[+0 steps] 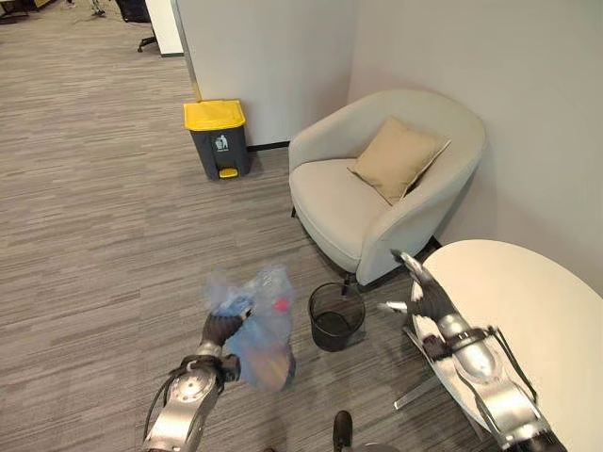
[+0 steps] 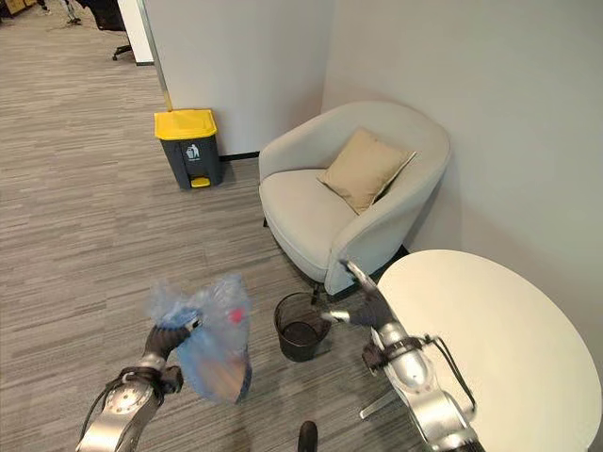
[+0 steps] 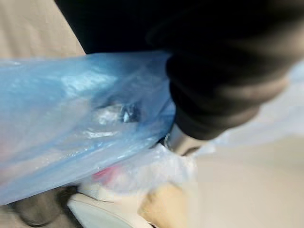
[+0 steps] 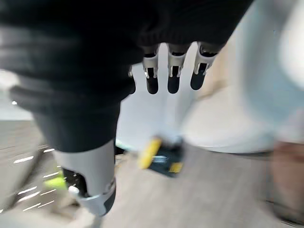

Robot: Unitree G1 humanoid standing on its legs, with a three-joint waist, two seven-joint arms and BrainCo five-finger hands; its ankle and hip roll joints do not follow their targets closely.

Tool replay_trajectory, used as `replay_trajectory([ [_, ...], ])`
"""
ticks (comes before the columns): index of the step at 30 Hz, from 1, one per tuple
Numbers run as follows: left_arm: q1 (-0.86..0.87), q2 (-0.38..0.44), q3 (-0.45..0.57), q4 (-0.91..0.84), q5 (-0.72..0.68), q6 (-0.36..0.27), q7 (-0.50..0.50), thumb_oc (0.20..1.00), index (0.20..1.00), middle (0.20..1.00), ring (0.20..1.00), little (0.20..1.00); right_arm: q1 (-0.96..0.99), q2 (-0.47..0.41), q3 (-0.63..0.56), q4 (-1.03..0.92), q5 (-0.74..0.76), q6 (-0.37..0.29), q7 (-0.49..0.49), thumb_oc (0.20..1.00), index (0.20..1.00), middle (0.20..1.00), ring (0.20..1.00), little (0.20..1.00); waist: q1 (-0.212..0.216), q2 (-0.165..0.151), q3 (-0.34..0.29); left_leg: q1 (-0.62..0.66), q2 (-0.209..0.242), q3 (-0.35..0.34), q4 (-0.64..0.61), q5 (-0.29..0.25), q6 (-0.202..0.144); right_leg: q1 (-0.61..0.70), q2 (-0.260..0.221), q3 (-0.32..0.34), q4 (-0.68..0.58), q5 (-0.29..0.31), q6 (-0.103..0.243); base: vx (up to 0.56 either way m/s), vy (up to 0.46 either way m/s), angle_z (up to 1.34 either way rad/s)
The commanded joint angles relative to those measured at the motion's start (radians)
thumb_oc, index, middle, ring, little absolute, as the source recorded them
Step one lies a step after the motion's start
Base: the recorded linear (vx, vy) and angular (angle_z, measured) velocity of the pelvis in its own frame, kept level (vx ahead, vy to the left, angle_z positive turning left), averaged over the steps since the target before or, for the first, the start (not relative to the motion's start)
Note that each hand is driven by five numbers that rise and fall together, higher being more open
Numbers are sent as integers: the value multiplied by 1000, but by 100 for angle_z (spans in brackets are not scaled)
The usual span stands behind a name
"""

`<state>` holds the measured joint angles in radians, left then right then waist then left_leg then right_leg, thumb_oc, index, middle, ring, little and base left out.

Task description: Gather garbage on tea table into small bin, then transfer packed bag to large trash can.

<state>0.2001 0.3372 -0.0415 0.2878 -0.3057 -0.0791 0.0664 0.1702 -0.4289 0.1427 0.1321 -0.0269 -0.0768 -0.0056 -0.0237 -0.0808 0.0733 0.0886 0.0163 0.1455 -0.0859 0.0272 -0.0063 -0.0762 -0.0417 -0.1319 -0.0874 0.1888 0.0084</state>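
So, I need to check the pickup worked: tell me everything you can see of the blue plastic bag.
The blue plastic bag is thin, translucent and crinkled, gathered at the top, with its body hanging below. The left hand grips the gathered neck, holding the bag off the grey carpet, apart from the small black mesh bin beside it. Something red and some pale, tan contents show faintly through the film; what they are I cannot tell. The yellow-lidded trash can stands farther off by the wall.

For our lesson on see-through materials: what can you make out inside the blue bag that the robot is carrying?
Through the thin blue bag, held by the left hand, a small red patch and a brownish mass low down show. The wrinkled plastic blurs them, so what each item is cannot be told.
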Motion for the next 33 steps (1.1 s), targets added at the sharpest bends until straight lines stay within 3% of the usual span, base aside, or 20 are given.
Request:
replay_trajectory([
  [1, -64, 32, 18, -12, -18, -51, -38, 200, 200, 200, 200, 200, -94, 1, 10, -51, 18, -25, 21, 1000, 1000, 1000, 1000, 1000, -9, 6, -13, -35, -7, -29, 9, -68, -11, 106, -36, 4, 74, -235, 102, 0, 0, 0],
  [5, -14, 62, 81, 47, 46, -42, -60, 200, 200, 200, 200, 200, -55, 16, -25, 109, 37, -14, 32, 1000, 1000, 1000, 1000, 1000, 0, 10, -3, -35, -6, -36, 19, -70, -14, 109, -35, -3, 86, -246, 96, -4, -7, 1],
  [9, 9, 65, 109, 76, 57, -39, -63, 200, 200, 200, 200, 200, -44, 15, -41, 145, 40, -11, 33, 1000, 1000, 1000, 1000, 1000, 6, 11, 9, -42, -5, -46, 40, -76, -16, 108, -36, -8, 98, -255, 92, -36, -34, 5],
  [15, 15, 54, 148, 109, 20, -51, -36, 200, 200, 200, 200, 200, -70, -5, -50, 170, 51, -17, 15, 1000, 1000, 1000, 1000, 1000, 46, 2, 106, -193, -10, -87, 220, -95, -35, 62, -49, -41, 123, -259, 72, -151, -49, 28],
  [19, -10, 53, 141, 127, 4, -55, -26, 200, 200, 200, 200, 200, -79, -7, -57, 187, 56, -16, -5, 1000, 1000, 1000, 1000, 1000, 62, 3, 126, -265, -6, -87, 268, -89, -50, 38, -62, -98, 132, -261, 67, -90, -12, 38],
  [21, -30, 60, 127, 129, 8, -56, -24, 200, 200, 200, 200, 200, -76, -2, -60, 198, 62, -20, -19, 1000, 1000, 1000, 1000, 1000, 64, 4, 136, -299, 4, -61, 293, -89, -52, 23, -77, -147, 140, -260, 66, -100, 33, 72],
  [22, -50, 66, 111, 125, 13, -52, -26, 200, 200, 200, 200, 200, -71, 0, -63, 206, 60, -19, -31, 1000, 1000, 1000, 1000, 1000, 49, 4, 145, -306, 43, 28, 320, -109, -39, 15, -97, -192, 147, -262, 68, -10, 76, 96],
  [24, -67, 69, 95, 123, 16, -52, -30, 200, 200, 200, 200, 200, -71, 8, -62, 211, 58, -15, -39, 1000, 1000, 1000, 1000, 1000, 30, 10, 144, -283, 80, 101, 329, -152, -37, 17, -107, -219, 154, -278, 78, 59, 94, 97],
  [30, -82, 73, 74, 130, 31, -55, -23, 200, 200, 200, 200, 200, -93, 23, -45, 230, 58, -1, -48, 1000, 1000, 1000, 1000, 1000, 23, 9, 145, -292, 67, 107, 338, -172, -10, 26, -146, -237, 195, -280, 96, 106, 165, 42],
  [33, -88, 90, 75, 117, 44, -54, -19, 200, 200, 200, 200, 200, -107, 46, -33, 231, 57, -2, -51, 1000, 1000, 1000, 1000, 1000, 37, 1, 151, -277, 39, 103, 322, -195, 20, -3, -185, -215, 296, -288, 113, 116, 211, 25],
])
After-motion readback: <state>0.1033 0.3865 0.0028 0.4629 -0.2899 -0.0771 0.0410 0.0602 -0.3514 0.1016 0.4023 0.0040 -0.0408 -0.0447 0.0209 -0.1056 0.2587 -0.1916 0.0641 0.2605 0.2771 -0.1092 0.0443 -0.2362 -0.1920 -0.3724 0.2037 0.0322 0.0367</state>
